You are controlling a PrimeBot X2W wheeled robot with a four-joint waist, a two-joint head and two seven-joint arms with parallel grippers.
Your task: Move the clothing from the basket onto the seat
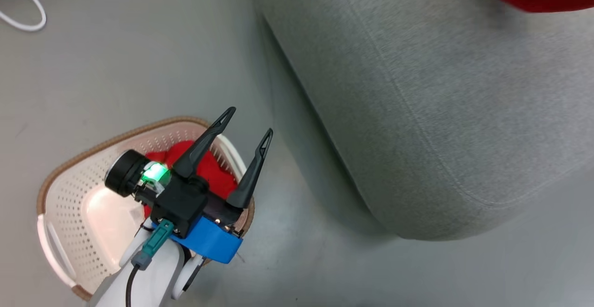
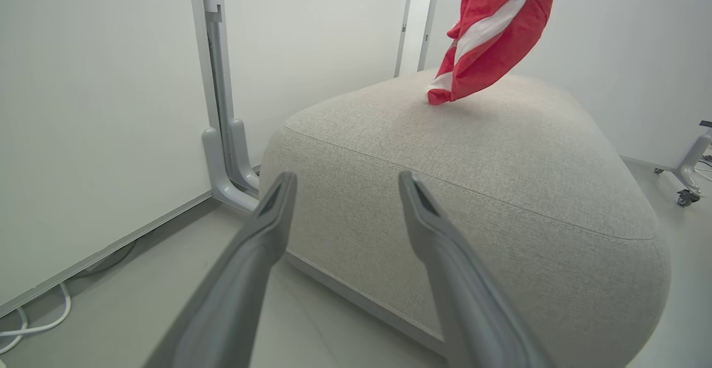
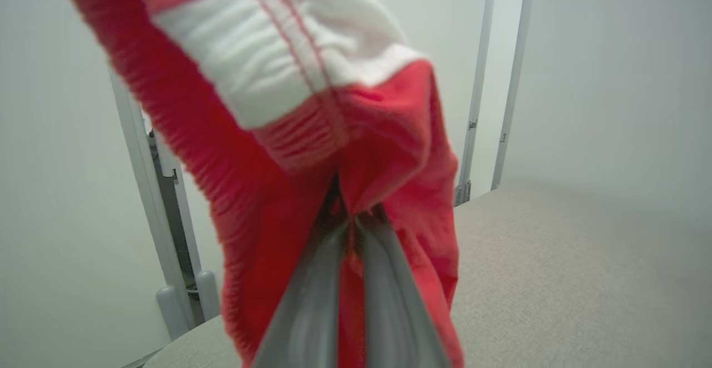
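Two red garments sit in two places: the first garment (image 1: 216,175) lies in the basket (image 1: 69,191) on the floor (image 1: 116,66), partly behind my left gripper (image 1: 249,120); that gripper hovers over the basket's near rim, fingers spread wide with nothing between them, just beside the seat (image 1: 417,103); my right gripper (image 3: 349,220) has its fingers pressed together, pinching a fold of the second garment (image 3: 289,107); from the left wrist I see it hanging over the seat top; whether its lowest corner touches the fabric, I cannot tell.
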